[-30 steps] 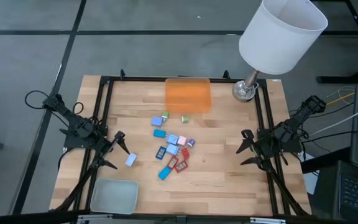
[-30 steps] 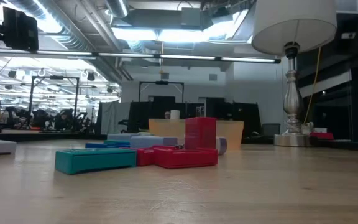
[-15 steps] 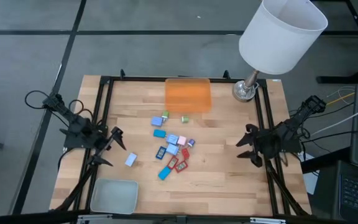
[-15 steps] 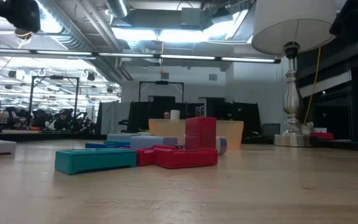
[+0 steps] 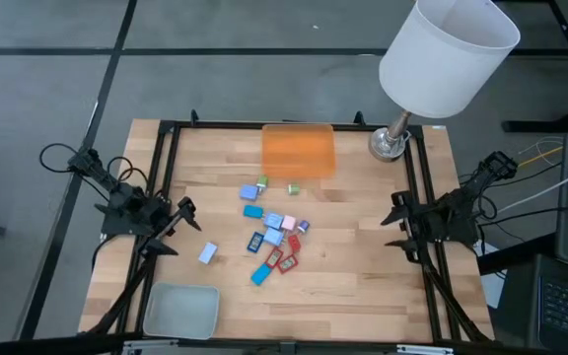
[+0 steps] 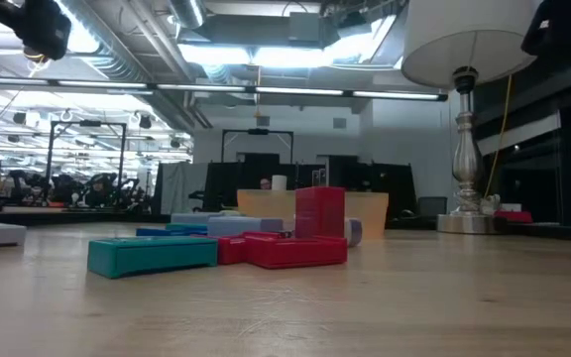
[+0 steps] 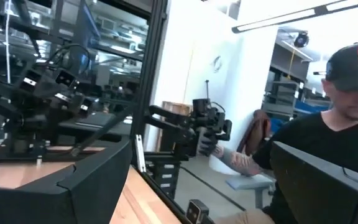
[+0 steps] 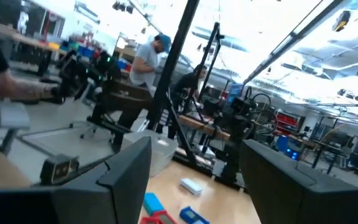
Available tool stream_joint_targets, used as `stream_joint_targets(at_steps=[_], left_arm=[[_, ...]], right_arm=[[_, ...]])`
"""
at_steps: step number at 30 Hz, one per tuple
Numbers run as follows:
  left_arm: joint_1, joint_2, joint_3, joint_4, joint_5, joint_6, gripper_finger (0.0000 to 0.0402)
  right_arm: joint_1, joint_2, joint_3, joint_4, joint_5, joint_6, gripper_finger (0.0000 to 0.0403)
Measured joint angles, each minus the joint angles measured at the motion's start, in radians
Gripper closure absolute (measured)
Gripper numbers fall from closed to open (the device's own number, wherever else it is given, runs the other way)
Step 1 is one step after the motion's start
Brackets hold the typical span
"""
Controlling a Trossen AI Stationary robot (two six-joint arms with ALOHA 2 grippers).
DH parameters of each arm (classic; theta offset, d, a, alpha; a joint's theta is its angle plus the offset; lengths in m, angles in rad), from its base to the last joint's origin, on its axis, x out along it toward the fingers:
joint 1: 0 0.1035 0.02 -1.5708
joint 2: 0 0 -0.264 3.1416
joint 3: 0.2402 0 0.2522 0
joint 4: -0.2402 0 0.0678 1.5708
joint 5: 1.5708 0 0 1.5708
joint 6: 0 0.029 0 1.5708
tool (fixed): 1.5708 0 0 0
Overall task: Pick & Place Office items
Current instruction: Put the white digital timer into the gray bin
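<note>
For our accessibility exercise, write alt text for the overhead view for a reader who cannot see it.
A cluster of small colourful office items lies mid-table between two moving robot arms, the left gripper and right gripper both open at the sides. An orange tray and a lamp sit at the far edge, a grey-green tray near-left.

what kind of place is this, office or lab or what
Most likely a robotics lab or workshop. A wooden table sits inside a black metal frame with robot arms at either side, the hall behind has exposed ceiling ducts, and similar rigs stand at other benches.

Blue, pink, red office items (image 5: 275,237); orange tray (image 5: 298,150).
</note>
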Motion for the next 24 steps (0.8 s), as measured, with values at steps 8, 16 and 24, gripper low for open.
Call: stream_joint_targets(at_steps=[8, 16, 24], left_arm=[[0.000, 0.000, 0.000, 0.000, -0.273, 0.001, 0.0025], [0.000, 0.000, 0.000, 0.027, -0.305, 0.063, 0.0025], [-0.001, 0.000, 0.000, 0.029, -0.205, 0.052, 0.0025]], right_arm=[[0.000, 0.000, 0.000, 0.007, 0.069, 0.075, 0.0162], [0.000, 0.000, 0.000, 0.008, 0.075, 0.079, 0.0162], [0.000, 0.000, 0.000, 0.015, 0.114, 0.080, 0.0162]])
